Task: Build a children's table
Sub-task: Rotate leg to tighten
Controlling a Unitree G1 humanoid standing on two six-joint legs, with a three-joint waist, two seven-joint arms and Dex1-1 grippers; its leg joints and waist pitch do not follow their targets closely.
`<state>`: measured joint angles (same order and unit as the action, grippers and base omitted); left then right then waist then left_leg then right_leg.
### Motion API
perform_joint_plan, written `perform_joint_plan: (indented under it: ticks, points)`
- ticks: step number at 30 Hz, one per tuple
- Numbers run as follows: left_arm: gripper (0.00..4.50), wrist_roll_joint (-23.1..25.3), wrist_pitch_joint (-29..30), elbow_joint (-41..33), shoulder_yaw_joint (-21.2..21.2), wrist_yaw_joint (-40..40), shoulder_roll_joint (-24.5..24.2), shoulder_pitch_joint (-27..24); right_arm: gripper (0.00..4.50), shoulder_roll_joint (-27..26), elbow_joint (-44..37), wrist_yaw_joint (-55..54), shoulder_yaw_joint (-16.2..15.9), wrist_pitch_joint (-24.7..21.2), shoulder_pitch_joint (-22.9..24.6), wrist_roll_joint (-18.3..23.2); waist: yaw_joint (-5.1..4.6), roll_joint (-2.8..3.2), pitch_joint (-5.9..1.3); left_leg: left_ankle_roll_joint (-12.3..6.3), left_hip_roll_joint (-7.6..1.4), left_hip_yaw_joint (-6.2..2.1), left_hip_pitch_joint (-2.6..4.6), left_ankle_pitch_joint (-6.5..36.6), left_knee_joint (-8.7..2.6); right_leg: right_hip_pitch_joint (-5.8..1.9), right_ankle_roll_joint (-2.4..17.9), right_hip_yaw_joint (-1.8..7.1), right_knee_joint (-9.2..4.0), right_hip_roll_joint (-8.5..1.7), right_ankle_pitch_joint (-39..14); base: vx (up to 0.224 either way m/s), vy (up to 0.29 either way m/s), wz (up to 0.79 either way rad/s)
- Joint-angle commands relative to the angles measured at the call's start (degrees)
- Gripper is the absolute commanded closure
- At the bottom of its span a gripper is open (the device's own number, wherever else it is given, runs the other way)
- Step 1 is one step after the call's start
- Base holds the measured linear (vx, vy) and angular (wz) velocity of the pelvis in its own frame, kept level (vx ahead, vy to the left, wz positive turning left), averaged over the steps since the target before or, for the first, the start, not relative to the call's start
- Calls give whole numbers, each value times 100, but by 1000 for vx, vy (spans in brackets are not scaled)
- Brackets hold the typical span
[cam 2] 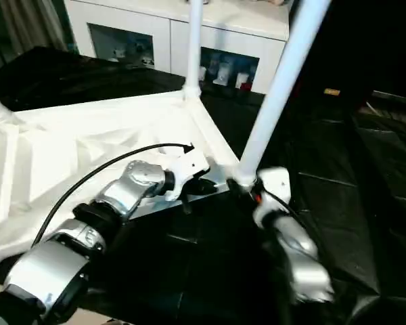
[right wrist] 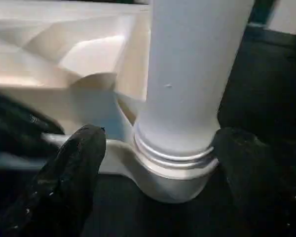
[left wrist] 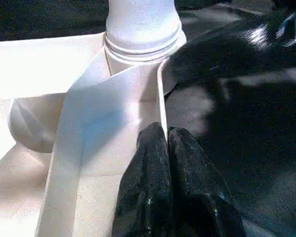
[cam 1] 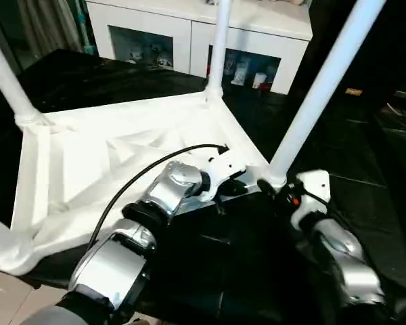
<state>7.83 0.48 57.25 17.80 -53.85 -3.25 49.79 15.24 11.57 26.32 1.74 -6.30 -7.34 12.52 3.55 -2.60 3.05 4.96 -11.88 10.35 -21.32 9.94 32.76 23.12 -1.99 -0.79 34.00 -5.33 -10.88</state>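
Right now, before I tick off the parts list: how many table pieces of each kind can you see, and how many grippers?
Tabletop: 1
Legs standing in corner sockets: 4 (left leg, far leg, near leg, near left leg)
Grippers: 2 (left gripper, right gripper)
Total: 7
The tabletop's nearest left corner is at the picture's edge, so the fourth leg is only partly visible.

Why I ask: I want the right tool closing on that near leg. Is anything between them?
Nothing visible. The open right tool straddles the base of the long white tapered tube leg at its round corner socket, with bare gaps on both sides.
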Motion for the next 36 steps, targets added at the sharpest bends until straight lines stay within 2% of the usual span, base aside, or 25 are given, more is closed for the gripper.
perform_joint_plan:
  ticks: [1,3,6,8,9,11,12,14,17,18,23,29,36]
  points:
    - [450,-57,-199,4,98,-450,-22,-153,71,207,-334,436,-25,-186,93,231,51,-23,-324,-532,-75,22,51,1373,-370,-293,1380,90,-387,-175,-589,0,0,0]
    - [450,-175,-261,-225,193,-1112,-120,-288,71,488,-533,971,-88,-314,219,419,49,-44,-328,-495,-82,15,36,1403,-372,-295,1354,92,-387,-177,-689,0,0,0]
    - [450,-311,-247,-521,320,-1808,-244,-450,71,761,-665,1499,-227,-469,289,475,69,-28,-338,-511,-98,19,55,1334,-365,-273,1448,91,-363,-174,-571,0,0,0]
    - [450,-334,-207,-697,401,-2076,-328,-535,71,961,-660,1863,-355,-549,282,479,114,-76,-345,-565,-108,32,57,1220,-348,-284,1515,94,-339,-175,-407,0,0,0]
    - [450,-319,-212,-720,417,-2094,-352,-548,71,1029,-622,1982,-408,-588,257,471,155,-89,-349,-603,-112,40,65,1141,-336,-282,1538,94,-319,-177,-290,0,0,0]
    - [450,-308,-239,-713,411,-2109,-373,-552,71,1150,-563,2136,-508,-603,217,410,187,-77,-354,-646,-106,45,64,1035,-322,-277,1557,94,-300,-183,-178,0,0,0]
    - [450,-300,-245,-717,398,-2123,-388,-556,71,1221,-506,2232,-572,-599,179,359,189,-125,-351,-647,-97,39,43,983,-323,-298,1529,84,-292,-186,-203,0,0,0]
    - [450,-289,-214,-796,370,-2172,-431,-589,71,1325,-374,2398,-667,-567,87,258,183,-101,-346,-630,-96,40,49,1060,-319,-285,1509,83,-308,-197,-371,0,0,0]
    - [450,-292,-161,-890,360,-2212,-468,-624,71,1325,-250,2435,-662,-553,-11,228,172,-142,-349,-594,-94,38,43,1105,-321,-282,1438,81,-321,-205,-617,0,0,0]
    - [450,-294,-132,-940,358,-2240,-483,-641,71,1327,-211,2463,-655,-558,-47,235,178,-135,-357,-598,-99,36,49,1068,-316,-281,1445,83,-310,-209,-587,0,0,0]
    - [450,-292,-107,-991,343,-2246,-521,-679,121,1361,-87,2563,-611,-573,-210,310,166,-143,-369,-687,-82,47,39,863,-290,-291,1519,77,-274,-184,-262,0,0,0]
    - [450,-285,-85,-995,334,-2244,-515,-680,171,1384,-66,2680,-555,-544,-170,340,171,-133,-374,-689,-83,46,45,870,-282,-293,1542,77,-269,-182,-260,0,0,0]
    - [450,-277,-59,-989,332,-2250,-506,-668,181,1410,-38,2771,-560,-530,-128,342,175,-123,-378,-663,-83,45,53,954,-276,-294,1583,77,-269,-181,-304,0,0,0]
